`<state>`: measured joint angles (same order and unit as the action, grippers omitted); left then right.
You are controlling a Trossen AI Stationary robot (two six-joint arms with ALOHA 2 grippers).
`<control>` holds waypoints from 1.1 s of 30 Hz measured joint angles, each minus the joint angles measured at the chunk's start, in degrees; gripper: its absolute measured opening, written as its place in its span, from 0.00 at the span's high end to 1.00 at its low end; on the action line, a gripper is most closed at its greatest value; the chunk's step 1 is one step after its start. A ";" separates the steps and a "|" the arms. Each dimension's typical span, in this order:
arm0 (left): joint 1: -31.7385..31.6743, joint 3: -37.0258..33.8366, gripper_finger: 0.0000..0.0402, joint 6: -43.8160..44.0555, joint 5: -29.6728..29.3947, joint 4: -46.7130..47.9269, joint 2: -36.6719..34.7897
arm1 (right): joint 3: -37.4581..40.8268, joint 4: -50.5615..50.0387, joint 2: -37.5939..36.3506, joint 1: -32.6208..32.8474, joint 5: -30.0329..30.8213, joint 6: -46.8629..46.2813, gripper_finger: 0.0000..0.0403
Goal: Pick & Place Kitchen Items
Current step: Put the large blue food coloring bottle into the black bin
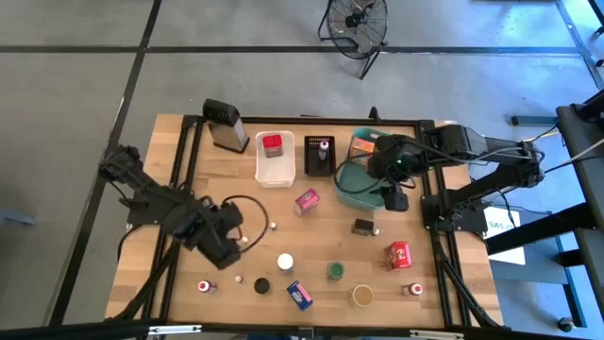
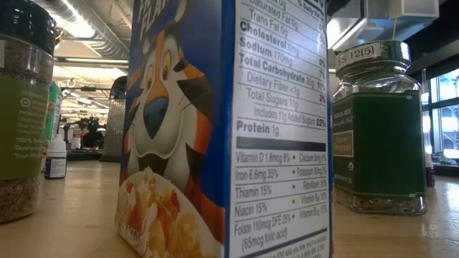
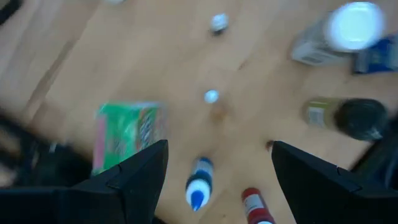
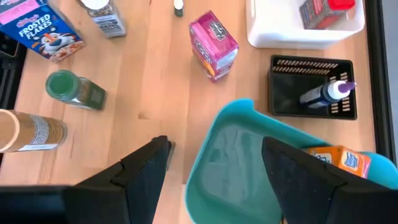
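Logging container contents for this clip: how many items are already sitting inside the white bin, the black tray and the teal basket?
3. A red-capped item lies in the white bin, a purple-capped bottle in the black tray, an orange box in the teal basket. The right gripper may hide more.

A pink box point(image 1: 306, 200) lies mid-table. A red box point(image 1: 397, 254), blue cereal box point(image 1: 299, 295) and green jar point(image 1: 334, 271) stand near the front. An orange box point(image 4: 333, 161) rests in the teal basket point(image 4: 211, 140).

High view: straight down over whole table point(image 1: 189, 203). Low view: tabletop level, pressed against cereal box point(image 2: 215, 129) (also in right wrist view, beyond teal basket point(image 4: 249, 155)). Left wrist view: well above wood.
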<state>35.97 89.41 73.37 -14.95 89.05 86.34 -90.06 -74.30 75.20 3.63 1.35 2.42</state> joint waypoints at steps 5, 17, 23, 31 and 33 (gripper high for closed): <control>4.14 0.00 0.30 12.17 -0.01 0.30 1.21 | 0.02 0.00 0.02 0.97 0.10 0.99 0.35; 9.43 0.00 0.30 28.48 7.79 0.93 7.15 | 0.04 0.36 0.81 1.04 0.08 2.62 0.35; 11.43 -0.02 0.30 34.45 8.86 0.95 7.47 | 0.09 0.90 2.09 1.04 0.07 3.28 0.35; 13.22 -0.04 0.30 35.40 8.45 0.96 7.37 | 0.07 1.40 4.36 1.04 -0.03 4.68 0.35; 13.18 -0.04 0.30 35.03 8.45 0.96 7.37 | 0.07 1.38 4.96 1.04 -0.05 4.68 0.35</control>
<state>49.15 89.36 108.40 -6.50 90.01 93.71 -90.00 -72.92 80.16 4.67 1.30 7.09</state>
